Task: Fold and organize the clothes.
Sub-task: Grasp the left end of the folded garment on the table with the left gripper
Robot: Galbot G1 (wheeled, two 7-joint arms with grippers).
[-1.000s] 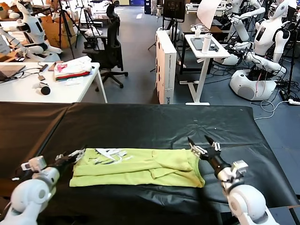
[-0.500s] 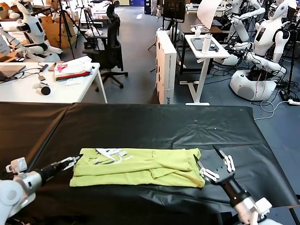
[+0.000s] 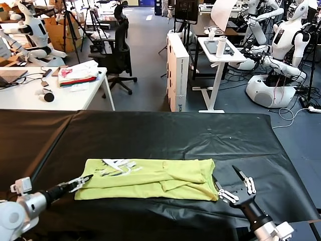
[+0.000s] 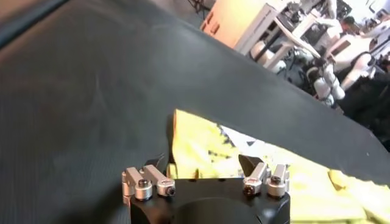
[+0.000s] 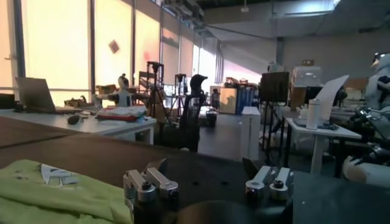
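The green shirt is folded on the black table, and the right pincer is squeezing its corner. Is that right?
Not quite. The shirt is folded on the black table, but the right pincer isn't squeezing it. The head view shows it open, beside the shirt's right end, holding nothing. The left pincer is at the other end.
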